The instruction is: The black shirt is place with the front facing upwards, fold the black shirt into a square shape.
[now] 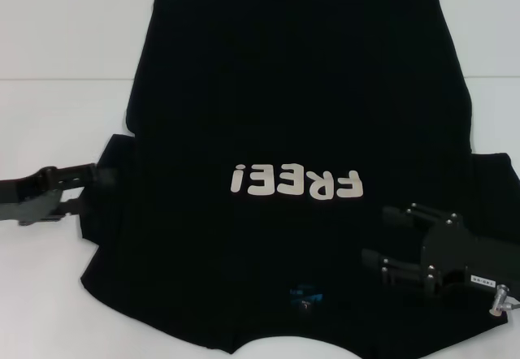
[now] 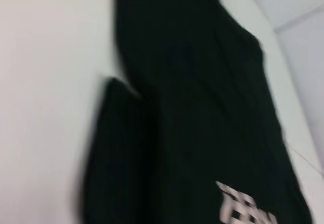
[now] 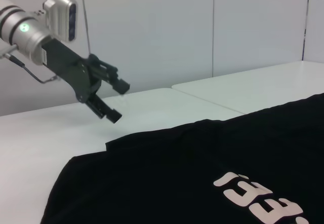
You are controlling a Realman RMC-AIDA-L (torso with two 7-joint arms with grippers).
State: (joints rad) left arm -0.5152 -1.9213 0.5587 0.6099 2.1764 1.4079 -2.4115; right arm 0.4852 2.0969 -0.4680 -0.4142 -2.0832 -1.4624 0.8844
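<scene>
The black shirt (image 1: pixel 301 131) lies spread flat on the white table (image 1: pixel 57 42), front side up, filling most of the middle of the scene. Its white "FREE!" lettering (image 1: pixel 296 183) sits a little nearer than the shirt's centre, and a small blue neck label (image 1: pixel 306 296) shows close to the near edge, so the collar end points toward the robot and the hem lies at the far side. A short sleeve spreads out on each side, left and right.

The left gripper (image 1: pixel 104 190) is at the left side of the shirt, at the left sleeve. In the right wrist view this same left gripper (image 3: pixel 117 101) hangs just above the table with its two fingers spread apart, holding nothing and clear of the cloth, just over the sleeve's edge.

The right gripper (image 1: pixel 386 241) is over the near right part of the shirt, just right of the lettering and nearer than it. Its fingers point left and stand apart, one farther and one nearer, with nothing between them. Whether they touch the cloth below cannot be told.
</scene>
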